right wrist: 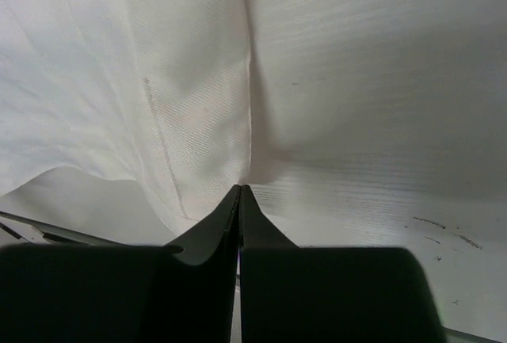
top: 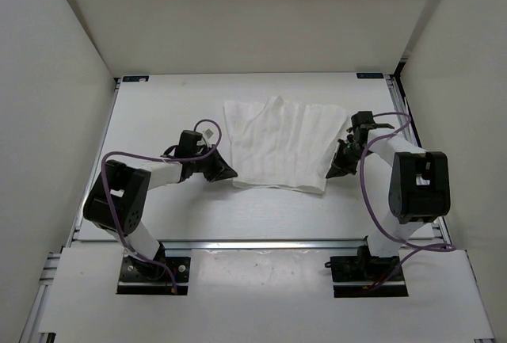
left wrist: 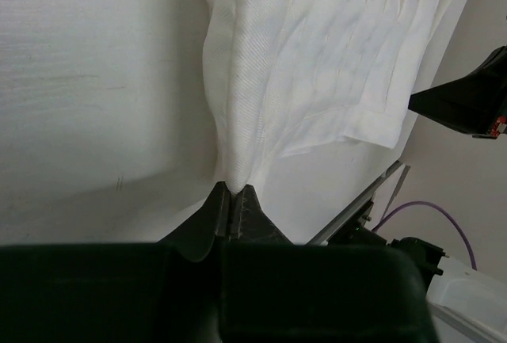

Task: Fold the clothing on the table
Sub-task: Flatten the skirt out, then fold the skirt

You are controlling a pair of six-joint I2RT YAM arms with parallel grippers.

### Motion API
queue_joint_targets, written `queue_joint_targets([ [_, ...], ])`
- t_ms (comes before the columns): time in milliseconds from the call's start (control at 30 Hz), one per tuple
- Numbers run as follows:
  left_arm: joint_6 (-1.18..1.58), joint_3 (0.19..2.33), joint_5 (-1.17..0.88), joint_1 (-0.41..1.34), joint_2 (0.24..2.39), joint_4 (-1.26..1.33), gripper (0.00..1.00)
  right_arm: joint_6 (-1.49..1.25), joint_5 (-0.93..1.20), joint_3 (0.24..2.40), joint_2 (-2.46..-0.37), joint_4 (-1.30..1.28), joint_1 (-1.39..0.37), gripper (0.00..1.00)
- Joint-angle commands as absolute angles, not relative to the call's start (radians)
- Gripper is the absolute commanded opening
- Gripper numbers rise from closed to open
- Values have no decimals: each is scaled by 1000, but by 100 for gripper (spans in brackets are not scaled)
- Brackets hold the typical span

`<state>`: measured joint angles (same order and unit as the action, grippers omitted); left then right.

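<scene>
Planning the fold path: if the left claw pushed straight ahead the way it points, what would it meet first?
The clothing: the left claw is shut on its edge, so it would likely bunch that fabric first.

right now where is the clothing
In the top view the clothing lies spread mid-frame, between the left gripper and the right gripper, each pinching a near corner.

Soft, even light from above fills the overhead view, with only faint shadows and the walls greying toward the side edges. Both wrist views are dimmer: the clothing shows crisp weave (no glare), while the left gripper and the right gripper blur into dark masses along the bottom.
</scene>
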<state>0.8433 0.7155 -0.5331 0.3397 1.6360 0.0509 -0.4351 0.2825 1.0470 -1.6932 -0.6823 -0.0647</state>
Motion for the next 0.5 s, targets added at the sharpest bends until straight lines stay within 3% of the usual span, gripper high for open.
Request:
queue_joint_targets([
  [0, 772, 749, -516, 309, 1533, -50, 0, -434, 253, 1031, -1664, -672, -34, 0],
  [167, 692, 689, -475, 230, 1453, -183, 0, -430, 226, 1043, -1709, -661, -14, 1],
  [200, 713, 631, -488, 230, 1444, -152, 0, -425, 219, 1043, -1701, -673, -9, 15],
  [300, 752, 569, -495, 275, 1433, -97, 0, -429, 227, 1026, -1645, -657, -23, 27],
  [467, 755, 538, -491, 304, 1425, -87, 0, -511, 317, 916, -1533, -614, -84, 32],
])
